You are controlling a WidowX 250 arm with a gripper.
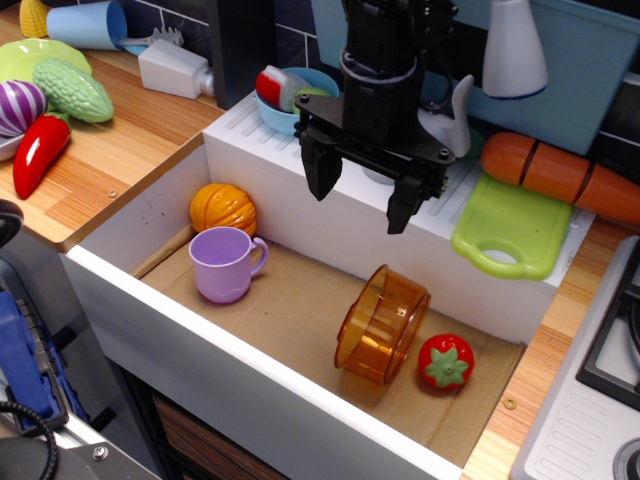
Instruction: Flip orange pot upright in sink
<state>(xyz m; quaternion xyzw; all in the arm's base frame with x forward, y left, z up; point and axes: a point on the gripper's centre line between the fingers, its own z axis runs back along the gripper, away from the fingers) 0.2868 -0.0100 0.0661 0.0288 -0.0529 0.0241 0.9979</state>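
The orange pot (381,325) is translucent amber plastic and lies on its side on the brown floor of the white sink (330,225), its mouth facing front-left. It rests against a red tomato toy (445,361). My gripper (361,193) hangs above the sink near the back wall, up and slightly left of the pot. Its two black fingers are spread wide apart and hold nothing.
A lilac mug (225,263) stands upright at the sink's left, with an orange pumpkin (223,208) behind it. A green cutting board (512,228) and a carrot (560,172) lie on the drainboard. A blue bowl (290,95) sits behind. Vegetables lie on the left counter.
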